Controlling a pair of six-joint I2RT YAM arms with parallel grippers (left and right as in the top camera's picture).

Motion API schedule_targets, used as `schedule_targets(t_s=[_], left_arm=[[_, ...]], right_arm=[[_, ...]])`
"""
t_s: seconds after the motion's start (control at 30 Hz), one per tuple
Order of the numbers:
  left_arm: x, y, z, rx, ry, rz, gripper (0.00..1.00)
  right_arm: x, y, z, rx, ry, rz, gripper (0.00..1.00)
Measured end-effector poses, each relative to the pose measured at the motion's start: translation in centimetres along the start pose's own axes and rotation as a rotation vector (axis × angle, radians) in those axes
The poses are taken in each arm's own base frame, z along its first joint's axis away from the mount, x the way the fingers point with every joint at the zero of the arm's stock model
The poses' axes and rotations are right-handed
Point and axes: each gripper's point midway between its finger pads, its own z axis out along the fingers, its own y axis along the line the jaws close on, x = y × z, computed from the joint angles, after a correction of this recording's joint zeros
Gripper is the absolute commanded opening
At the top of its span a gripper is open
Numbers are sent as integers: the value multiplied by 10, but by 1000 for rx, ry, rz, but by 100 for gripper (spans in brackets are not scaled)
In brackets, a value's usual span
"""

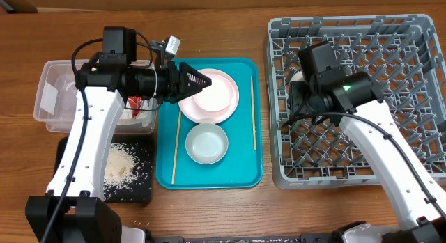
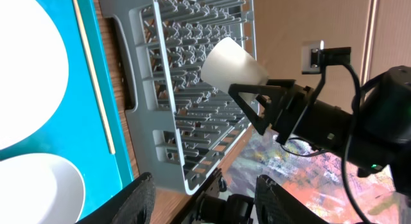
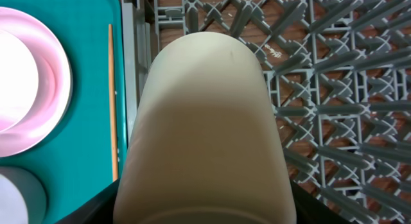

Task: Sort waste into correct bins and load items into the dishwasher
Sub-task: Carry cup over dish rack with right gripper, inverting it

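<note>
- Wooden table [image 1: 209, 20] carries everything beneath both arms.
- Jaws of the right gripper [image 2: 247, 95] pinch the small white cup [image 3: 205, 121] above the left edge of the grey dish rack [image 1: 390, 76], right of the overhead frame.
- Jaws of the left gripper [image 1: 203, 81] stand spread with nothing between them, over the pink plate [image 1: 223, 100] on the teal tray [image 1: 244, 173], at centre.
- Below the plate sits the pale grey-green bowl [image 1: 206, 143], with one chopstick [image 1: 254, 111] at each side.
- At far left, the clear tub [image 1: 56, 97] holds the red wrapper [image 1: 134, 104].
- Below the tub, rice [image 1: 118, 163] lies on the black tray [image 1: 143, 191].
</note>
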Motion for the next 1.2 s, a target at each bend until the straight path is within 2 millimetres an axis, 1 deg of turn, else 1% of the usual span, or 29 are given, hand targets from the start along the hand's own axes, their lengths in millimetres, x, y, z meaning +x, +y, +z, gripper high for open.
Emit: schedule_targets(t_s=[0.13,0.27,0.43,0.53,0.8,0.97,1.2], left_arm=[[1,2,0,-11,3,-11,52],[2,3,0,-13,3,-12,52],[2,3,0,-16,3,-13,52],[1,3,0,-16,3,-13,52],[1,3,0,-18,2,-13,52],[1,4,0,-19,2,-13,52],[1,4,0,-19,2,-13,52]], right_arm=[[10,-1,13,8,20,-4,26],[17,-2,21,13,36,-7,26],[17,0,29,4,24,-4,26],[24,-1,35,9,41,-8,26],[25,0,36,6,42,-8,27],[29,-2,35,11,57,-11,27],[30,2,35,-8,66,-11,28]])
